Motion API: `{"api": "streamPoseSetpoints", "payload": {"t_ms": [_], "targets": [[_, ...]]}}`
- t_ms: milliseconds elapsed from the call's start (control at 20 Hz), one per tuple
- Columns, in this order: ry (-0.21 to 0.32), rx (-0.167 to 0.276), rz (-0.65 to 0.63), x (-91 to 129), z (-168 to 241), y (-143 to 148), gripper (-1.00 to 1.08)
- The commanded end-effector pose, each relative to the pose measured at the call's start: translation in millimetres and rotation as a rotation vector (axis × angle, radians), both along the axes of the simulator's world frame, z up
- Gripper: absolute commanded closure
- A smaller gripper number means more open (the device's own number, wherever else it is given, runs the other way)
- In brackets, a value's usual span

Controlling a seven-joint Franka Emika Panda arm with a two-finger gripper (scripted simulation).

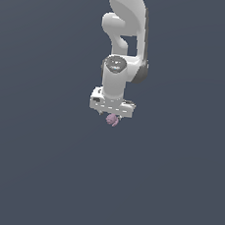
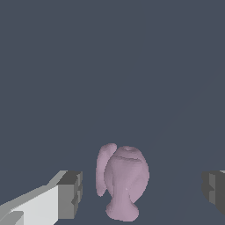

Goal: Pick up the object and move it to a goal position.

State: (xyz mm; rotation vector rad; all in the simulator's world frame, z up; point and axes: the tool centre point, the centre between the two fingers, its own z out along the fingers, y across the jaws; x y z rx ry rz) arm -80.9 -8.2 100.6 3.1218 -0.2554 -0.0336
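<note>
The object [image 2: 124,181] is a pinkish-purple lumpy blob with a rounded body and a flap on one side. In the wrist view it sits between my two fingers with a gap on each side, touching neither. My gripper [image 2: 143,192] is open, with one grey fingertip [image 2: 70,193] on one side and the other at the frame's edge. In the exterior view the object [image 1: 112,120] shows as a tiny blob right under the white hand, and the gripper [image 1: 112,115] is down around it. The fingers are barely visible there.
The white arm [image 1: 124,32] comes down from the top of the exterior view. Plain dark grey-blue ground [image 1: 39,165] lies all around, with no other object in view.
</note>
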Motion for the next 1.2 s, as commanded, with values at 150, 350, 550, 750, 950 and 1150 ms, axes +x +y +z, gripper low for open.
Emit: {"api": "streamPoseSetpoints", "payload": {"t_ms": [150,350,550,750,950,1150], "targets": [[-0.015,0.004,-0.051,-20.2,-11.3,4.8,-0.92],[-0.021,0.006,-0.072,-28.5,-15.4,6.5,-0.92],[-0.022,0.007,-0.079,-31.2,-16.8,6.9,-0.92],[-0.021,0.006,-0.076,-30.5,-19.1,6.9,-0.92],[-0.021,0.006,-0.076,-31.2,-30.9,7.0,-0.92],[-0.022,0.006,-0.078,-32.1,-49.9,6.8,-0.92]]}}
